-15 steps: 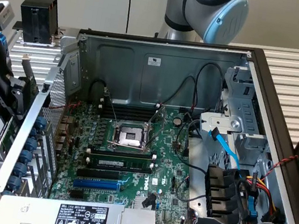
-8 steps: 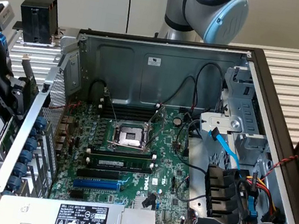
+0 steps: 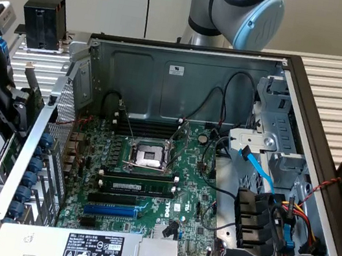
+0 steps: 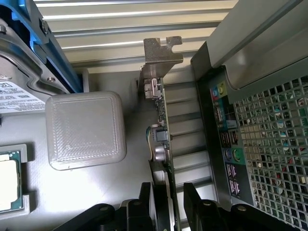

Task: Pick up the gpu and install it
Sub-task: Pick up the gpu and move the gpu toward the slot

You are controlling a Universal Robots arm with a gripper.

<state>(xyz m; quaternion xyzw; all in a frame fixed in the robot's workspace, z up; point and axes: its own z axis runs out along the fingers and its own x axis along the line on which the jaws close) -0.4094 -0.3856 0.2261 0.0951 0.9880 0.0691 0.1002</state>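
Observation:
The gpu (image 3: 33,100) is a small green card with a metal end bracket, standing on edge just outside the open computer case at the exterior view's left. My gripper (image 3: 17,114) is beside the case wall, open around the card's lower end. In the wrist view the gpu (image 4: 161,120) runs edge-on away from the camera. Its bracket is at the far end, and my gripper (image 4: 168,197) has one black finger on each side of it. The large green motherboard (image 3: 148,183) lies inside the case, with a blue slot (image 3: 111,210) near its front.
The case's perforated rear panel (image 4: 269,144) with its ports is close beside the card. A grey square pad (image 4: 84,130) and a processor chip (image 4: 9,180) lie on the tray outside the case. A black cooler (image 3: 44,23) stands behind. Cables and drive cages (image 3: 263,203) crowd the exterior view's right.

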